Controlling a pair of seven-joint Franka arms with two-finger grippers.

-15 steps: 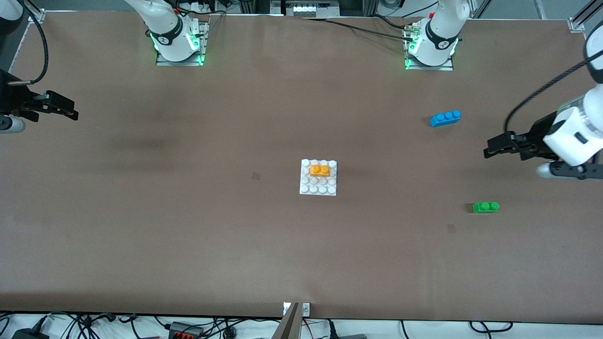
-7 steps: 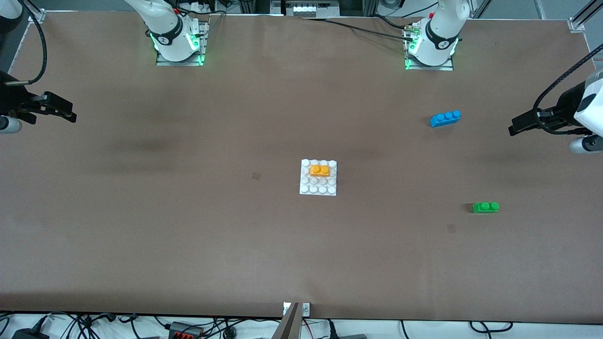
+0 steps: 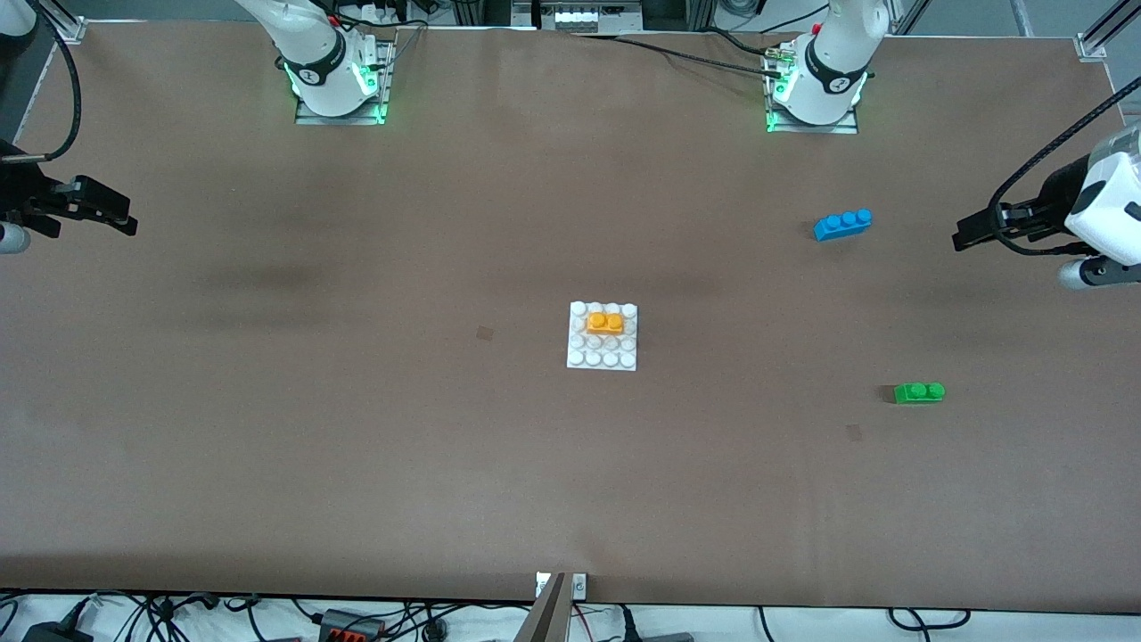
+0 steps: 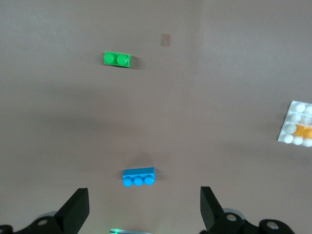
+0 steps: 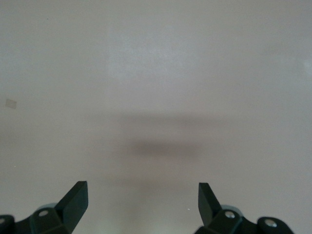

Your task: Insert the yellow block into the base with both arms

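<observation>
The yellow block [image 3: 605, 322] sits on the white base [image 3: 603, 355] at the table's middle, on the base's rows farther from the front camera. Both show at the edge of the left wrist view, the block [image 4: 304, 131] on the base [image 4: 294, 114]. My left gripper [image 3: 964, 237] is open and empty, up in the air over the left arm's end of the table; its fingers [image 4: 78, 209] stand wide apart. My right gripper [image 3: 123, 219] is open and empty over the right arm's end of the table, over bare table in the right wrist view [image 5: 142, 195].
A blue three-stud brick [image 3: 842, 223] lies toward the left arm's end, farther from the front camera than the base; it also shows in the left wrist view [image 4: 138, 176]. A green two-stud brick [image 3: 919, 392] lies nearer the camera [image 4: 117, 59]. Arm bases [image 3: 813, 89] stand along the table's top edge.
The left gripper has pulled back from over the table toward the table's end and risen away from the green brick. The right gripper has drifted slightly outward. The block and base have not moved.
</observation>
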